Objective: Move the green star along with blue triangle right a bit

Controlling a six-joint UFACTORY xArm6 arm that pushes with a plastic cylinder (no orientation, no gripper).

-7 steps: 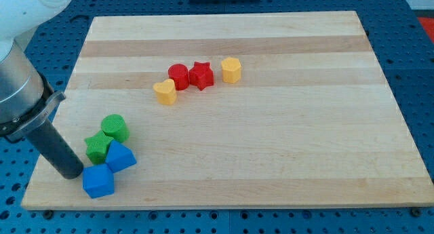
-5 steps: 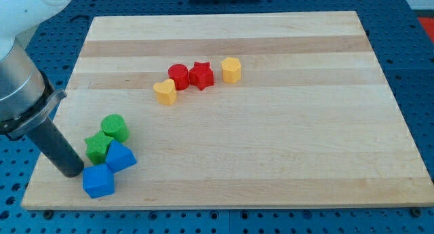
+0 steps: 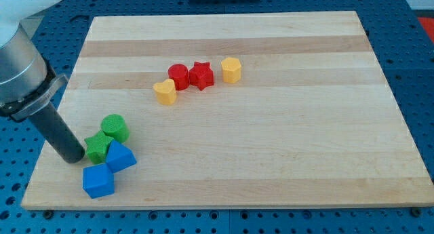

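- Camera view, single angle; arm enters from the view's top-left and is cut off by the frame edge, only its grey cuff, dark rod and a bit of its white upper part show.
- No jaws on this rig, just the rod, so nothing is clamped or released.
- Rod leans down toward the view's right; my tip (image 3: 71, 157) sits on the wooden board (image 3: 271, 159) near its left edge, low in the view.
- Tip is just left of the green star (image 3: 99, 147), apparently touching its left side; actual contact is hard to make out at this angle.
- Blue block (image 3: 98, 181), chunky, exact shape unclear, lies below the tip and star, nearest the board's bottom edge.
- Green star is pressed against the blue triangle (image 3: 120, 156), which sits at its lower right and hides a bit of the star's edge.
- Green cylinder (image 3: 114, 127) stands just above the star, touching or nearly so.
- Well apart, toward the view's top centre: yellow heart-like block (image 3: 165, 92), shape not certain.
- Red cylinder (image 3: 179, 76) just up-right of it, close beside.
- Red star (image 3: 201, 75) touching the red cylinder's right side.
- Yellow block (image 3: 231, 70), roughly hexagonal, just right of the red star with a small gap.
- Blue pegboard table (image 3: 413, 71) surrounds the board, cut off at all edges.
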